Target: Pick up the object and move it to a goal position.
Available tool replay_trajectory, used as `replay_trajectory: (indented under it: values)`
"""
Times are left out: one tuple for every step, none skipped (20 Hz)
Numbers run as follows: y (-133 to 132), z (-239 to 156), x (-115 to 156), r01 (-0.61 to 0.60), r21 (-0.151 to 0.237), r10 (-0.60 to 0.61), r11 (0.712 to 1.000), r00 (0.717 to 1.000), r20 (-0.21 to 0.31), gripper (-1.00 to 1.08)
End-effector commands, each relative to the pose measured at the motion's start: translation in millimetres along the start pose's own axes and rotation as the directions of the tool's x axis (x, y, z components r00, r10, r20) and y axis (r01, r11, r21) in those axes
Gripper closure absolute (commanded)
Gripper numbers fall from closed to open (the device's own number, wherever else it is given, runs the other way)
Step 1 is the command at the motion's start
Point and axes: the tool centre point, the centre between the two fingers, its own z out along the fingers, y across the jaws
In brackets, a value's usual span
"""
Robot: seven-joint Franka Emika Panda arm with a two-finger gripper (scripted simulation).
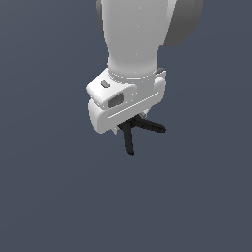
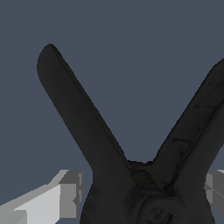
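Observation:
The object is a small black spring clamp (image 1: 132, 132). In the exterior view it sits right under the white hand, and its two thin splayed handles stick out below it. In the wrist view the clamp (image 2: 109, 175) fills the picture, with its handles spreading in a V. My gripper (image 1: 129, 125) is over the clamp's body, with its fingertips just showing below the hand in the exterior view. In the wrist view the gripper (image 2: 144, 192) has one grey finger (image 2: 65, 194) on each side of the clamp's pivot, open around it. The clamp's handle tips are black.
A plain dark blue-grey surface (image 1: 49, 197) lies all around. The arm's white wrist and link (image 1: 138, 34) rise above the hand. No other objects show.

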Motion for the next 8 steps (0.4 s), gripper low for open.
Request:
replay_trajectory:
  values:
    - [-1, -12, 1, 0.000, 0.000, 0.000, 1.000, 1.000, 0.000, 1.08]
    - [-1, -15, 1, 0.000, 0.000, 0.000, 1.000, 1.000, 0.000, 1.08]
    - [0, -18, 1, -0.001, 0.000, 0.001, 1.000, 1.000, 0.000, 1.08]
    - [0, -20, 1, -0.001, 0.000, 0.001, 1.000, 1.000, 0.000, 1.08]
    - [0, -21, 1, -0.001, 0.000, 0.001, 1.000, 1.000, 0.000, 1.08]
    - [0, -22, 2, -0.001, 0.000, 0.001, 1.000, 1.000, 0.000, 1.08]
    - [0, -23, 2, -0.001, 0.000, 0.001, 1.000, 1.000, 0.000, 1.08]
    - [0, -23, 2, -0.001, 0.000, 0.001, 1.000, 1.000, 0.000, 1.08]
